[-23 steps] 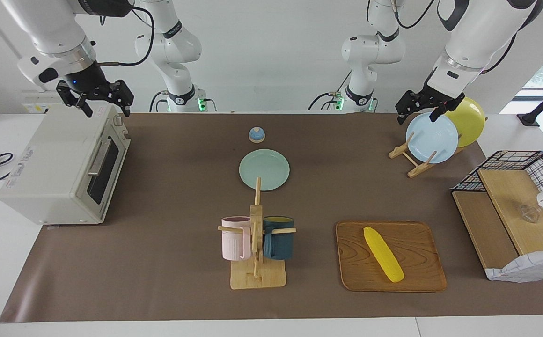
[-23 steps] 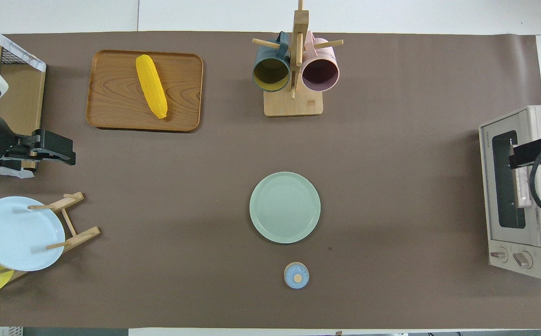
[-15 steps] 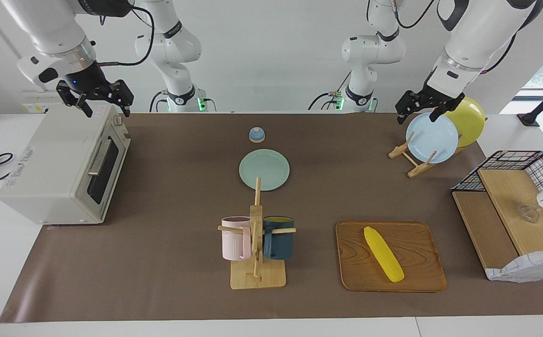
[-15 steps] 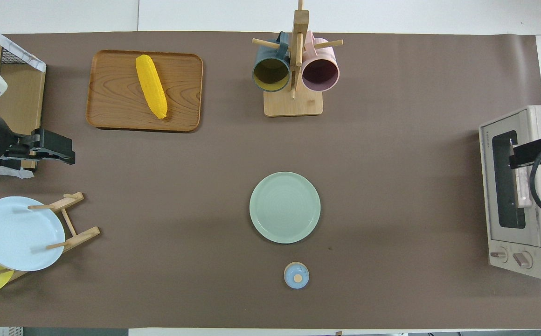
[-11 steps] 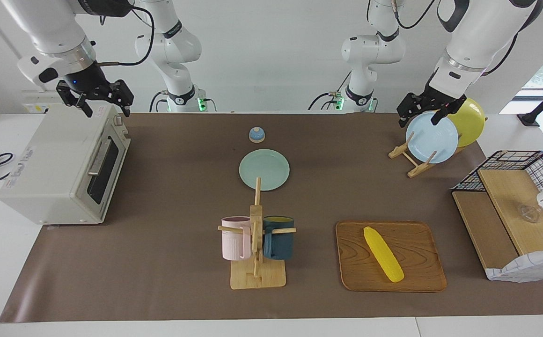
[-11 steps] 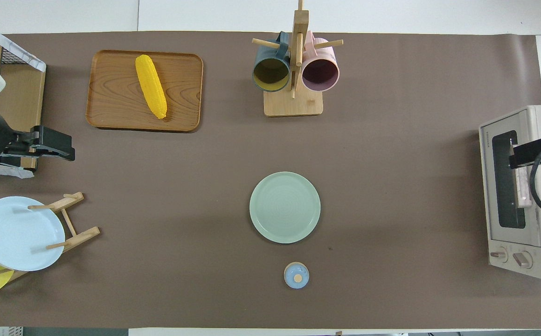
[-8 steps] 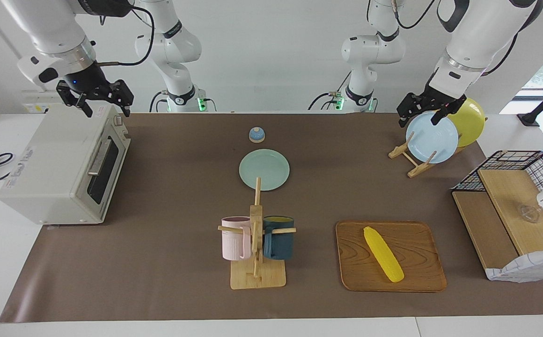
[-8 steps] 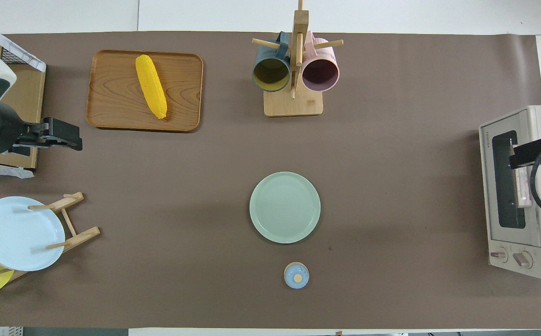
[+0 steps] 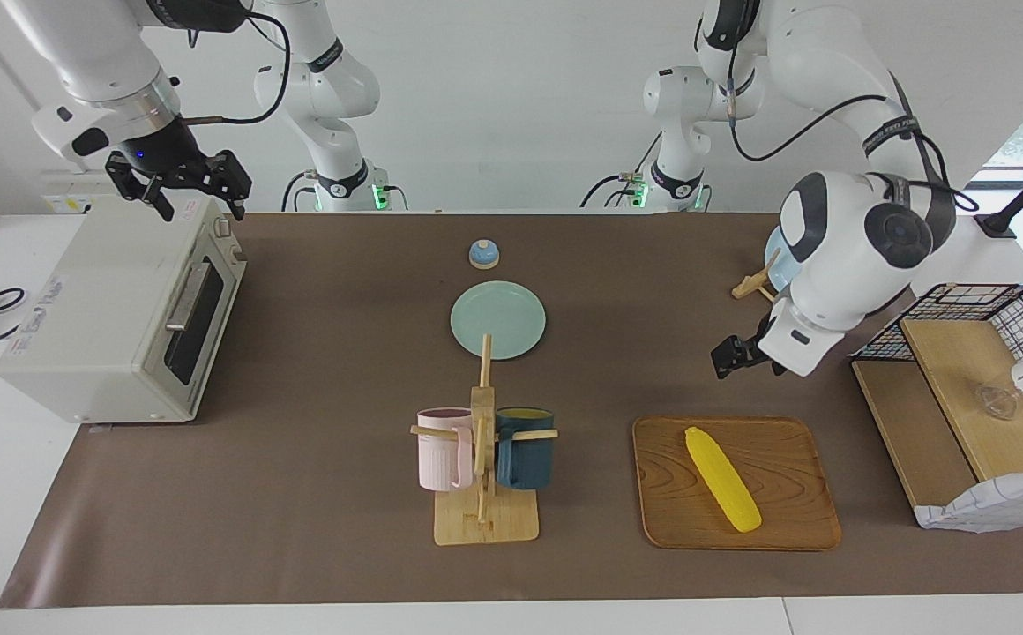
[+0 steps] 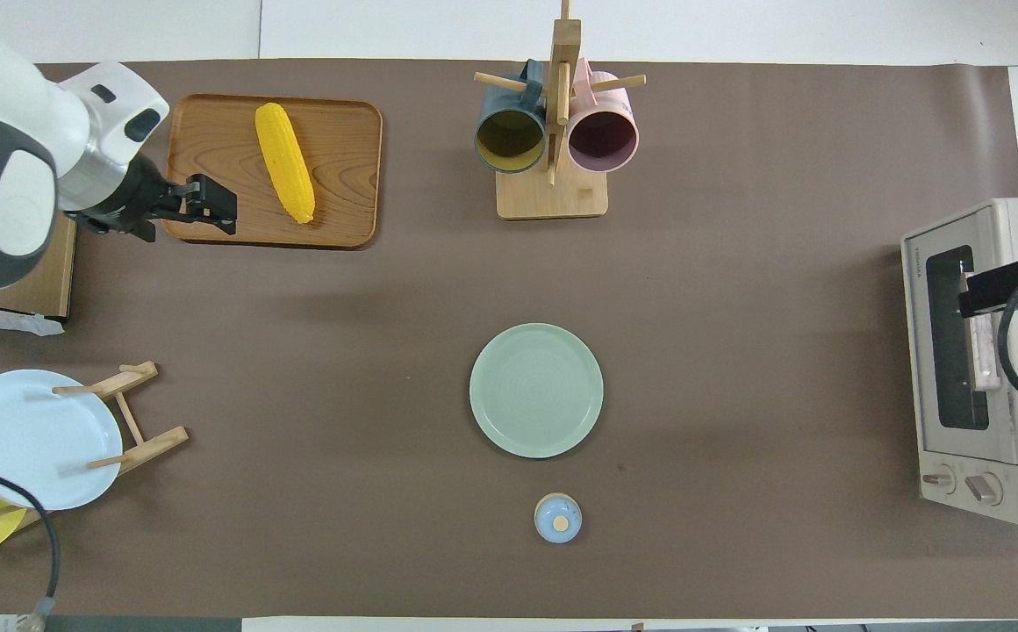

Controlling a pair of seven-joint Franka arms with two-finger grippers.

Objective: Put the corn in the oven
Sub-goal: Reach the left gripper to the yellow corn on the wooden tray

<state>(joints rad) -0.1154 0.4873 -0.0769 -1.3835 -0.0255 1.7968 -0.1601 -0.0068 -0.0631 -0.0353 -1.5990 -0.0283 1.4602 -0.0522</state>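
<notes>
facing view: high, across the table [image 9: 317,291], facing the robots
overhead view: above the robots, steeply down
shared: whole table [image 10: 737,290], half-turned

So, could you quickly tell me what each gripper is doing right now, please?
Left gripper: holds nothing, raised beside the brown wooden tray.
Right gripper: open, empty, over the off-white toaster oven.

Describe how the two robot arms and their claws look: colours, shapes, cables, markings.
Both arms are glossy white with rounded joint housings and dark grey joint caps. Black cables loop along them. The left claw and right claw are black two-finger units on dark wrists; the right wrist has a silver ring. Green lights glow at both bases.
</notes>
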